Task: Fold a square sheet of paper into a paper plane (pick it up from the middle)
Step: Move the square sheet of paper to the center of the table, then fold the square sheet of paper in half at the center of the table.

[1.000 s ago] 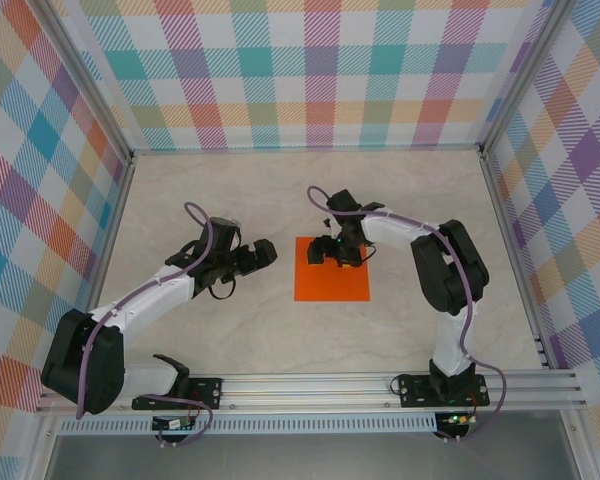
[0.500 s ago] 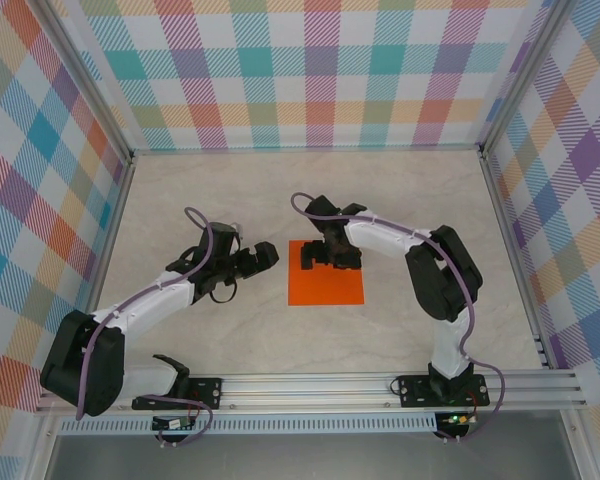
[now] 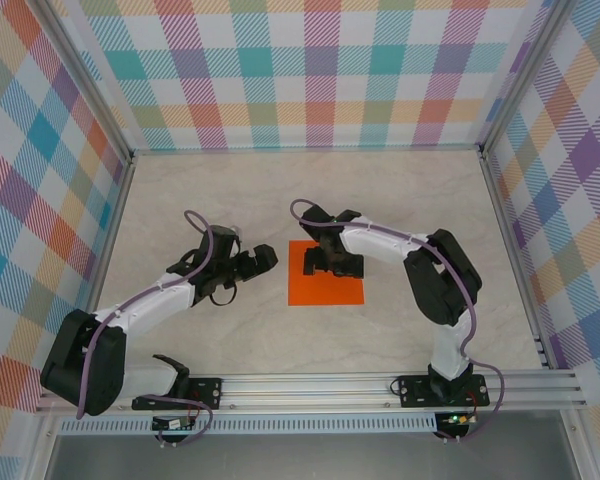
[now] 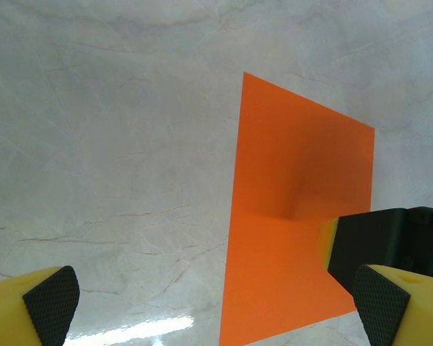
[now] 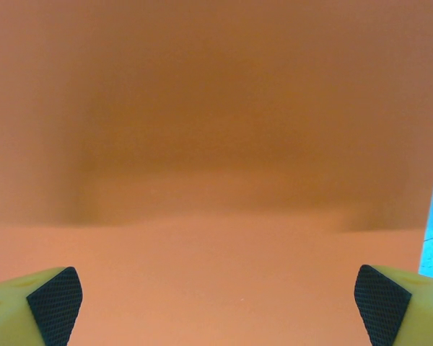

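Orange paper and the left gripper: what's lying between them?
Nothing, just bare table between the orange paper and the open left gripper. The top view shows it, and the left wrist view too.

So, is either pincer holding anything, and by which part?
Nothing is held: the right pincer stands open over the orange paper sheet, the left pincer open beside it.

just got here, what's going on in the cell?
Paper-plane fold, barely begun. The orange sheet lies on the table, a square with no fold made yet. The right claw is open, low over the sheet's far half, gripping nothing. The left claw is open too, hovering over the table just left of the sheet.
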